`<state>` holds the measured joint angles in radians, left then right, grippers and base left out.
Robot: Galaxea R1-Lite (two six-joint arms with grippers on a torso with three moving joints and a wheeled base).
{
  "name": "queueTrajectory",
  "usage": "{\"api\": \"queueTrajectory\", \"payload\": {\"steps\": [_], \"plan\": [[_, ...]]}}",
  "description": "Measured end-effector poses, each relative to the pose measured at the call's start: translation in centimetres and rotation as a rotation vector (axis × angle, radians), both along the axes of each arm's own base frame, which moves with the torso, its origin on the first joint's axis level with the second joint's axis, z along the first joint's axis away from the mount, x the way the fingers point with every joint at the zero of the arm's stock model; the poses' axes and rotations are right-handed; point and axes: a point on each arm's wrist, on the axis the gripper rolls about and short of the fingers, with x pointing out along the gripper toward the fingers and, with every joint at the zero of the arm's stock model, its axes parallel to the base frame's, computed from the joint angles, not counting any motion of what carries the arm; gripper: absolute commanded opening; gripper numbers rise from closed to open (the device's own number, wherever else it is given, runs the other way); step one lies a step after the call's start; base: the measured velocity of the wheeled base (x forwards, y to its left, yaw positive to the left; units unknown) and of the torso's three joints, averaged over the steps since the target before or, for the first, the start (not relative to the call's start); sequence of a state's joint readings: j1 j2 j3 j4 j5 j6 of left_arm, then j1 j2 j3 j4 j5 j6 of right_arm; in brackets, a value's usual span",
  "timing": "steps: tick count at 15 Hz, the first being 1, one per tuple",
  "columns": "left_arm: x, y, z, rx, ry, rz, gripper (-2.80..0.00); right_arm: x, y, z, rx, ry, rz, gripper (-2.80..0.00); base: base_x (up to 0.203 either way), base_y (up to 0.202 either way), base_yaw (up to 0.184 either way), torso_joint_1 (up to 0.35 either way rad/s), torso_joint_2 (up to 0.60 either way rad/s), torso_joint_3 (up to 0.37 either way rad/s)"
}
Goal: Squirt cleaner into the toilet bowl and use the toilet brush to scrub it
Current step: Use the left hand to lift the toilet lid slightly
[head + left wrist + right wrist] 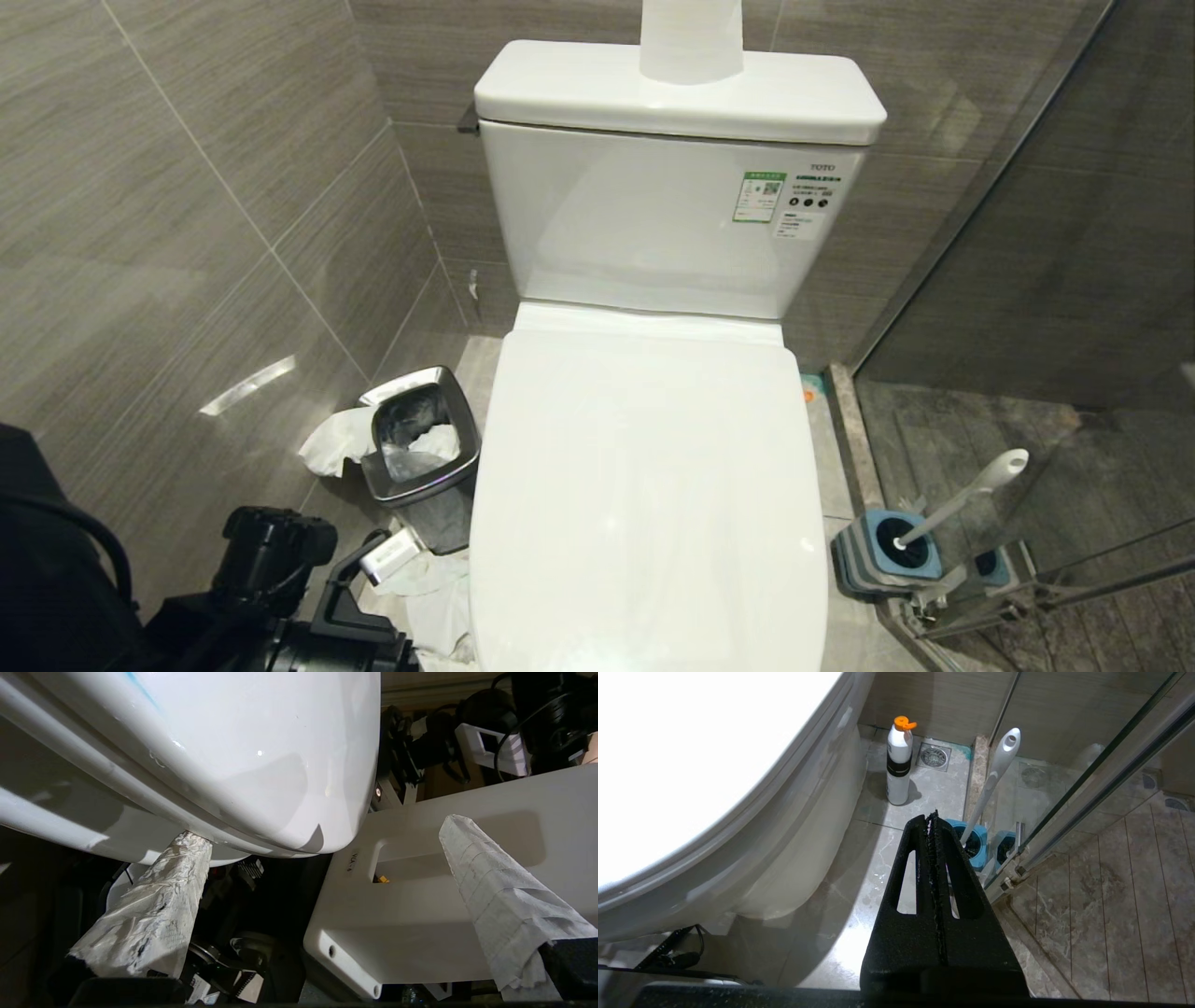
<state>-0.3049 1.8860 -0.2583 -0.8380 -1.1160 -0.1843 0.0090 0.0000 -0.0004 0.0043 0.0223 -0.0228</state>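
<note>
Left pincer [322,830] spread under toilet bowl [224,765] rim

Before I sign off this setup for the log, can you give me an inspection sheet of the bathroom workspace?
Surface: grey tiled floor, blue-green stain by the square drain.
Job's things: white ceramic toilet, lid closed; white-handled toilet brush standing in its blue holder; white bottle with orange cap upright on the floor beside the toilet.
Clutter: square steel waste bin, crumpled paper around it.
Grippers: left gripper open, one paper-wrapped finger at the lid's underside edge; right gripper shut, empty.
Cables: black cable low beside the toilet base.
Surroundings: grey wall tiles, glass shower partition.
</note>
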Motion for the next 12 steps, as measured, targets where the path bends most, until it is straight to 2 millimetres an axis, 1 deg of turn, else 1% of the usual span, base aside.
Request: {"api": "queueTrajectory", "payload": {"steps": [2,7,12], "plan": [[0.7,-0.2,1.0,-0.038,-0.046,0.018,0.00,0.0,0.0,0.0,0.000,0.001,0.001,-2.80,0.000,0.000,0.000,0.000,0.00,0.000],[1.0,-0.2,2.2,-0.078,-0.066,0.046,0.00,0.0,0.0,0.0,0.000,0.001,0.000,-2.80,0.000,0.000,0.000,0.000,0.00,0.000],[0.8,0.4,3.1,-0.090,-0.098,0.069,0.00,0.0,0.0,0.0,0.000,0.000,0.000,-2.80,0.000,0.000,0.000,0.000,0.00,0.000]]}}
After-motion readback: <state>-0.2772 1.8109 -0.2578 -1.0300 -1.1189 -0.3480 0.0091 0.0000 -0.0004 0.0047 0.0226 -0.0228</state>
